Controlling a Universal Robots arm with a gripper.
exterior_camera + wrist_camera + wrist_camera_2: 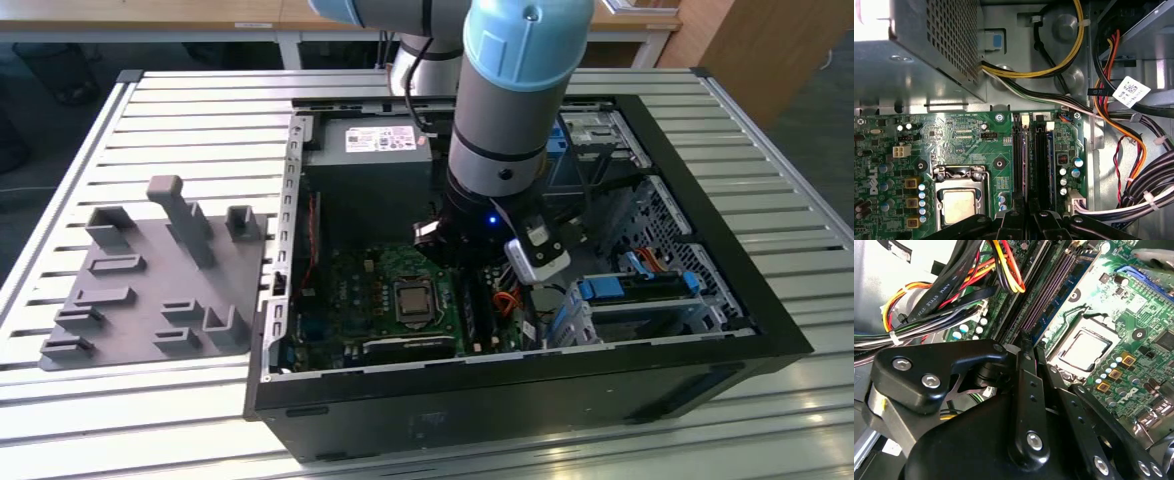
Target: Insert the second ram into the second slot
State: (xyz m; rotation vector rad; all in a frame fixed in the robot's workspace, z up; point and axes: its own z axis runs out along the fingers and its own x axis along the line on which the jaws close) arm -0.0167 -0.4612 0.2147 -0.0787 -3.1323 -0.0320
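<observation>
On the exterior view's left, a grey fixture block (147, 275) with upright holders lies on the slatted metal table (200, 110), just beside the open black computer case (507, 390). Inside the case, the power supply (367, 150) sits at the far end, with the green motherboard (354, 290) and its processor socket (411, 298) nearer the front wall. The pale-blue and grey arm (514, 90) reaches down into the middle of the case. In the second wrist view the black gripper (1029, 345) hangs just above the memory slots (1051, 290). Its fingers (1024, 365) are drawn to a narrow slit, and I cannot tell whether anything is pinched between them. In the first wrist view a thin greyish strip (1024, 160) runs along the slot nearest the socket, in line with the fingertips. Whether that strip is the second ram cannot be told. Bundled cables (1114, 115) run beside the slots, and the blue drive bays (634, 290) stand towards the exterior view's right.
</observation>
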